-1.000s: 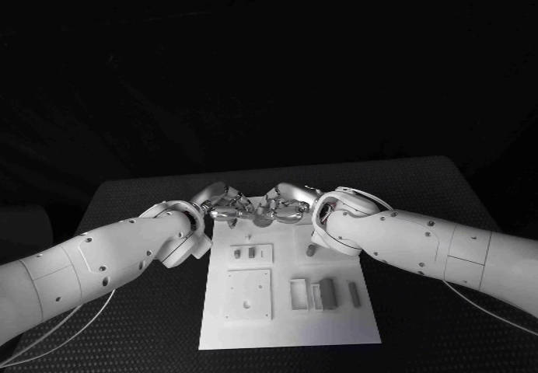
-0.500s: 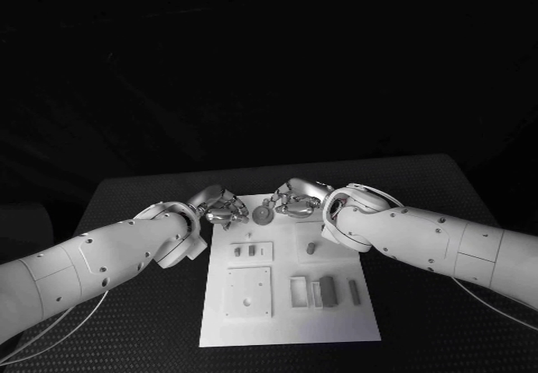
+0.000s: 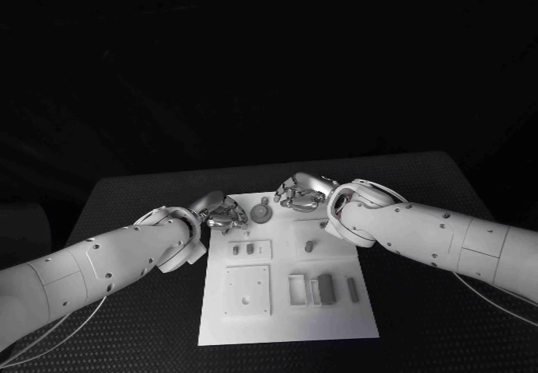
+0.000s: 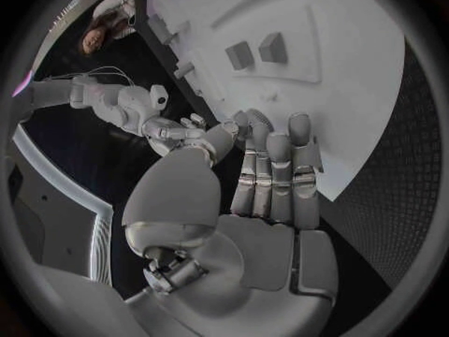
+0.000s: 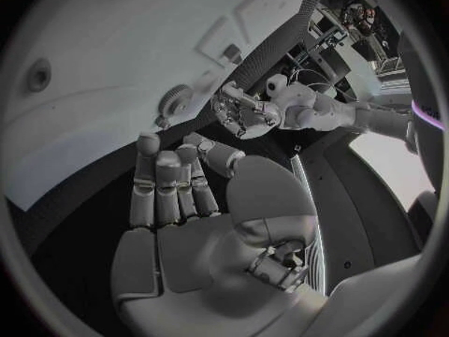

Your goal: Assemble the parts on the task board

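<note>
Here, low in the head view, the task board (image 3: 289, 315) carries grey parts (image 3: 326, 287) seated in its recessed frames. Higher up, a small gear (image 3: 263, 212) stands near the board's far edge between the left hand (image 3: 222, 214) and right hand (image 3: 301, 192), both partly curled, holding nothing. Probably whichever hand goes for it should pinch its rim squarely.

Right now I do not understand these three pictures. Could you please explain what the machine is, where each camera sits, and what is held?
It is a robot with two white arms ending in silver hands. The square picture looks down from its head: the left hand and right hand hover at the far end of a white board on a black table. Small grey parts lie on the board; a round gear sits between the hands. The round pictures come from wrist cameras. Both hands hold nothing.
</note>
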`<state>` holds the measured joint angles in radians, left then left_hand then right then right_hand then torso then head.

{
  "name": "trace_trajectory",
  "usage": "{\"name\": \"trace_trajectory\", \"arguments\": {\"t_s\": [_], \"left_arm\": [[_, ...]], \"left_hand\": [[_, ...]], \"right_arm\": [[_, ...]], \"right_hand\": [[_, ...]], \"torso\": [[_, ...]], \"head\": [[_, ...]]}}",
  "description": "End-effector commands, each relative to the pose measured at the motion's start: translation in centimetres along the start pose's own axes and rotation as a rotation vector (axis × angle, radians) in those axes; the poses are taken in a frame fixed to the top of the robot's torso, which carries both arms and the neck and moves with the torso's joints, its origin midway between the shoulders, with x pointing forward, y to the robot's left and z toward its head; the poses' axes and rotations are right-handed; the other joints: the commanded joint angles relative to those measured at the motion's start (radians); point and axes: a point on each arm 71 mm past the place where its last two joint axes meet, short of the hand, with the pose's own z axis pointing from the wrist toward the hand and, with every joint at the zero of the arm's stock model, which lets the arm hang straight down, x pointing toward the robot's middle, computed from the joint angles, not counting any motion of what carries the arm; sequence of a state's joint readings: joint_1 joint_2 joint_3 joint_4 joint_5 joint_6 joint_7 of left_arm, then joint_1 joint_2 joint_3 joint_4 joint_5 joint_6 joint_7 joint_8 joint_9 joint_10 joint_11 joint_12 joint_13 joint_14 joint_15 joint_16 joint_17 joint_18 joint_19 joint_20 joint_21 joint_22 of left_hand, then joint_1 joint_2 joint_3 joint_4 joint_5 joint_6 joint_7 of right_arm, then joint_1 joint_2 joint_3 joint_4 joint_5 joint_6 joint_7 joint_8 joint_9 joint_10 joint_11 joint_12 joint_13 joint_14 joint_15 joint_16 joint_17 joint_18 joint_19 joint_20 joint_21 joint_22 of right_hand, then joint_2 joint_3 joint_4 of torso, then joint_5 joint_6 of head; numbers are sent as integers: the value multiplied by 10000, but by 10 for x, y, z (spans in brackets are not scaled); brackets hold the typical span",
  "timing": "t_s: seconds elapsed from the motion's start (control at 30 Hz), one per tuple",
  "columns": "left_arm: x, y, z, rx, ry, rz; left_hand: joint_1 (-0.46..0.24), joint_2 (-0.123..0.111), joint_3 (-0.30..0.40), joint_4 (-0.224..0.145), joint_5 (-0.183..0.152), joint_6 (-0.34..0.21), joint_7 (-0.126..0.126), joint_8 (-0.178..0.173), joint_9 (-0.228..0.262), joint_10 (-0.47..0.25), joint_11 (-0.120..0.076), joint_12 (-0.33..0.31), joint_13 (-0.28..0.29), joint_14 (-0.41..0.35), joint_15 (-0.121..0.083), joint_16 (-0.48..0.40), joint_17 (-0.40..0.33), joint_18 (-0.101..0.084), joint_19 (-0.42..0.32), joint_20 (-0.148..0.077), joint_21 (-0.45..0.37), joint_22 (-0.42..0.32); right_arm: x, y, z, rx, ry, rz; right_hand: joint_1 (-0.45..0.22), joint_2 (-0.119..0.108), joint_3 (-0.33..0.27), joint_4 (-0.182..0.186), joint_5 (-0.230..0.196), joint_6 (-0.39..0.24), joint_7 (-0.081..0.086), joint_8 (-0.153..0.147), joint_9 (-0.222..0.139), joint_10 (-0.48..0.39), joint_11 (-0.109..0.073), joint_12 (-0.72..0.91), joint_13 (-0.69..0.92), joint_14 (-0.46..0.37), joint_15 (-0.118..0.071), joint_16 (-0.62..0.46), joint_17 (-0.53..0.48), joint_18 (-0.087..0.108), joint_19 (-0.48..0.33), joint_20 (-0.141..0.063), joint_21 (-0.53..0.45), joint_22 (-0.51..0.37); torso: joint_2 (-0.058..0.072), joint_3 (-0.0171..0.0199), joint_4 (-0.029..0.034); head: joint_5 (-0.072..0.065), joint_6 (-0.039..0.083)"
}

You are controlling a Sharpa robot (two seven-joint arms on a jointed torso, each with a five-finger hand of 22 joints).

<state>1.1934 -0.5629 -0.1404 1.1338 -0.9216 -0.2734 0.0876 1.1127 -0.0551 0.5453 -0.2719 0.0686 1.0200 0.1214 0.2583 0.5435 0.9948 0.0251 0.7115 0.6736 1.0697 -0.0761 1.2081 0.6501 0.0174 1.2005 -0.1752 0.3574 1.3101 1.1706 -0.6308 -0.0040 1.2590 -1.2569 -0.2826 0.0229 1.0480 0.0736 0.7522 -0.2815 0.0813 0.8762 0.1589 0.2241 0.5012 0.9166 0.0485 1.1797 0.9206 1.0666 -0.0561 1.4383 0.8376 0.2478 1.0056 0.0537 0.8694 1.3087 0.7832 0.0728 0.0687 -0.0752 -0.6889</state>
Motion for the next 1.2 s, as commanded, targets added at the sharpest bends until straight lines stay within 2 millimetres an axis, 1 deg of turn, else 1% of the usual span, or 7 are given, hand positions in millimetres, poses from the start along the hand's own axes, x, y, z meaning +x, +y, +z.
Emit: {"name": "trace_trajectory", "arguments": {"t_s": [0.03, 0.2, 0.43, 0.6, 0.8, 1.07, 1.2], "left_arm": [[4, -3, 0, 308, 258, 317], [8, -3, 0, 365, 497, 620], [14, -2, 0, 475, 703, 901], [16, -3, 1, 539, 592, 988], [17, -4, 2, 589, 507, 1068], [17, -4, 4, 588, 439, 1099], [17, -4, 5, 572, 433, 1122]], "left_hand": [[-41, 40, -63, 21, -13, 76, -17, 62, 0, -107, 15, 90, 19, -57, -46, 74, 15, 150, -51, -30, 51, 238], [-48, 41, -68, 19, -15, 82, -21, 65, -2, -166, 17, 180, 33, -98, -43, 107, 13, 147, -90, -28, 84, 237], [-81, 13, -99, 19, -58, 71, -16, 59, -9, -282, 30, 323, 54, -182, -29, 161, 11, 139, -165, -19, 138, 238], [-91, 1, -135, 14, -75, 54, -37, 52, -19, -504, 41, 657, 133, -287, -18, 295, 18, 149, -250, -11, 262, 237], [-79, 4, -147, 14, -76, 51, -53, 56, -23, -717, 41, 1001, 193, -340, -19, 447, 18, 169, -289, -10, 413, 238], [-74, 9, -157, 13, -76, 50, -67, 62, -24, -877, 37, 1277, 217, -383, -25, 611, 30, 186, -320, -16, 564, 239], [-78, 6, -164, 14, -75, 44, -74, 62, -27, -966, 39, 1415, 230, -415, -24, 688, 35, 193, -344, -15, 635, 239]], "right_arm": [[-1, 0, 0, -36, -59, 46], [-2, -1, 0, -25, -66, 59], [-2, -1, 0, -24, -65, 64], [-2, -1, -1, -22, -62, 68], [-2, -1, -1, -21, -33, 75], [-2, -1, -1, -29, -18, 79], [-2, -1, -1, -30, -10, 86]], "right_hand": [[-98, 2, 37, 2, -7, 14, 41, 14, -14, 20, 31, 57, -17, 61, 11, 68, -15, 140, -11, -31, 56, 187], [-100, -1, 40, 2, -7, 15, 40, 15, -17, 22, 31, 58, -18, 63, 10, 69, -16, 140, -9, -32, 58, 187], [-101, -4, 45, 2, -7, 17, 40, 17, -20, 24, 30, 59, -20, 65, 10, 69, -17, 140, -6, -34, 60, 186], [-101, -6, 48, 2, -7, 17, 39, 18, -22, 25, 30, 60, -21, 67, 9, 69, -18, 140, -5, -35, 61, 186], [-103, -8, 51, 2, -7, 18, 39, 20, -25, 27, 30, 60, -22, 69, 9, 70, -18, 140, -3, -36, 63, 185], [-104, -11, 57, 1, -7, 20, 38, 22, -30, 28, 29, 61, -24, 71, 8, 70, -20, 140, -1, -38, 65, 184], [-105, -12, 59, 2, -7, 22, 38, 23, -32, 29, 29, 62, -25, 72, 8, 70, -21, 140, -1, -39, 66, 183]], "torso": [[-7, -3, 12], [-8, 1, 11], [-11, -7, 9], [-5, -11, 15], [3, -6, 4], [-7, -7, 11], [-13, 1, 11]], "head": [[-25, -23], [-38, -37], [-55, -53], [-73, -45], [-96, -45], [-126, -55], [-128, -57]]}}
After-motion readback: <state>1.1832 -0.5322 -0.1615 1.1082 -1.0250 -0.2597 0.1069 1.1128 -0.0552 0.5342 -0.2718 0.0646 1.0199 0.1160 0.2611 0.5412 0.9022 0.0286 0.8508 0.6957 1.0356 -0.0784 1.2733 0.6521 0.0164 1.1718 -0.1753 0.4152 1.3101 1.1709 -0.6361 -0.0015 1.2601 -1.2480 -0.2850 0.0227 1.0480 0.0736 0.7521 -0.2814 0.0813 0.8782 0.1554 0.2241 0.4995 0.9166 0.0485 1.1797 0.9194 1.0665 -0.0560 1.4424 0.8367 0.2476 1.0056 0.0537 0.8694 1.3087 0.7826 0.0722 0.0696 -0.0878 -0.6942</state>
